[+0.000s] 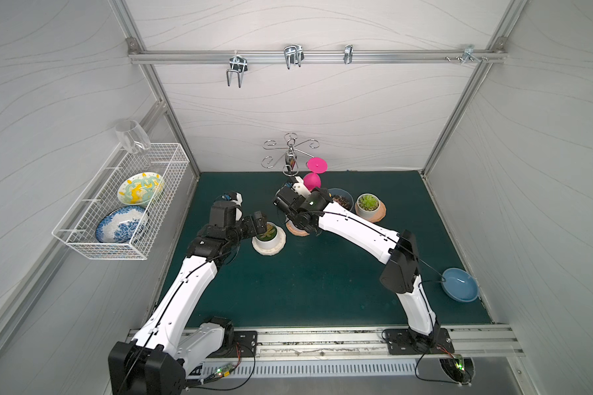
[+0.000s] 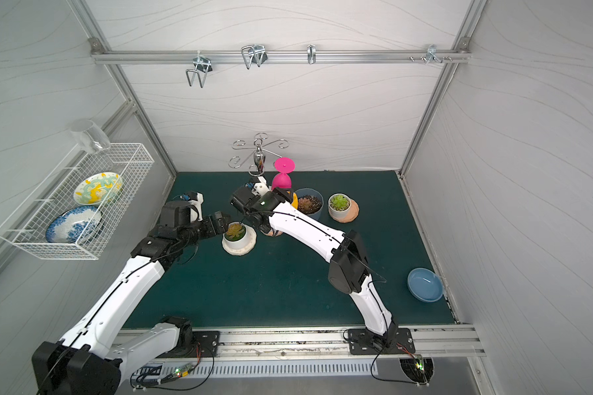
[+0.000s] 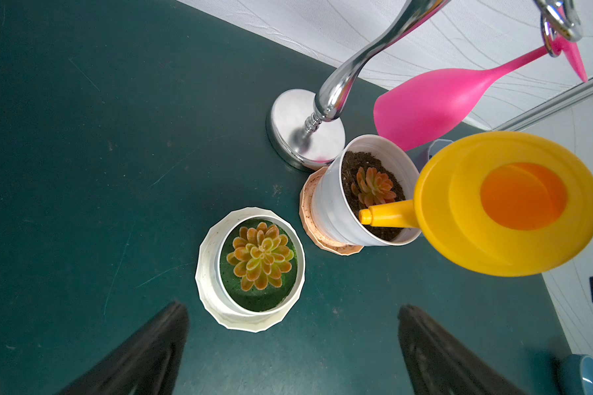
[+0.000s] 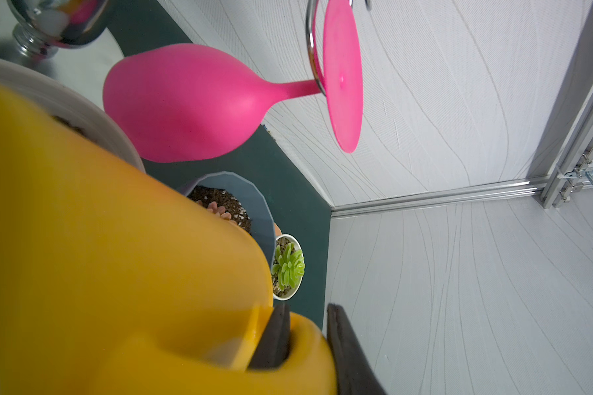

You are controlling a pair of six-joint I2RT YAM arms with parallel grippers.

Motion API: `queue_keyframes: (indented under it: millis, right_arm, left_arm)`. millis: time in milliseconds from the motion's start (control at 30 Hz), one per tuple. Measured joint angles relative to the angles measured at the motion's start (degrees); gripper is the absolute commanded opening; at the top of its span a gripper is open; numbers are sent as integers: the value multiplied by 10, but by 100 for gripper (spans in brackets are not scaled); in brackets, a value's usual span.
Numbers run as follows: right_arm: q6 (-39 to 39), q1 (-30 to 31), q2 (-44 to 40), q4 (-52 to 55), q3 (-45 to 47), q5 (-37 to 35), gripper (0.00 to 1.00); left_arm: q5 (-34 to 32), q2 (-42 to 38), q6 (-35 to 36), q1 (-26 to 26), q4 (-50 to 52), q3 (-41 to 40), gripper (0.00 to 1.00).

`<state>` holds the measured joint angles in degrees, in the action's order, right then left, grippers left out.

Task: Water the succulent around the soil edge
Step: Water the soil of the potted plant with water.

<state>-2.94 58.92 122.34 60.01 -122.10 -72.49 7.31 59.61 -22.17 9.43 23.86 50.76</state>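
Yellow watering can (image 4: 117, 256) fills the lower left of the right wrist view, close and blurred. Right claw (image 4: 307, 318) pinches its handle, one dark finger on each side. From the left wrist, the can's spout (image 3: 387, 216) reaches over the rim of a white pot (image 3: 329, 212) holding dark soil (image 3: 353, 164) and a small orange succulent (image 3: 374, 184). The spout tip sits over the soil near the rim, just beside the leaves. That pot stands on a pinkish saucer (image 3: 307, 205). In both top views it is mostly hidden under the right arm's wrist, just above centre frame. Left claw (image 3: 293, 309) is spread wide with nothing between the fingers. In a top view it hangs over the green table (image 1: 305, 290) at centre frame, just left of a second pot (image 1: 269, 239). This one is white, on a white saucer, with an orange-green rosette on green filler. Behind the watered pot stands a chrome stand (image 3: 305, 136), and a pink glass (image 3: 432, 106) hangs upside down from one of its hooks. Right of centre are a grey-blue pot (image 1: 343, 200) with a reddish plant and, beside it, a green succulent in a white pot (image 1: 368, 205). Blue bowl (image 1: 459, 284) sits at lower right, well apart. Wire basket (image 1: 144, 246) on the wall at left of frame holds two plates.
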Motion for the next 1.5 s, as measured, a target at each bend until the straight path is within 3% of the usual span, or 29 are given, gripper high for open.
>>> queue_keyframes:
  millis: [1100,1500]
  right_arm:
    - [85,-27,-45,93,58,-38,0]
    - [84,-43,-45,94,58,-38,0]
  left_arm:
    - [1,-7,-6,-2,-4,0,100]
    - [4,-7,-6,-5,-10,0,100]
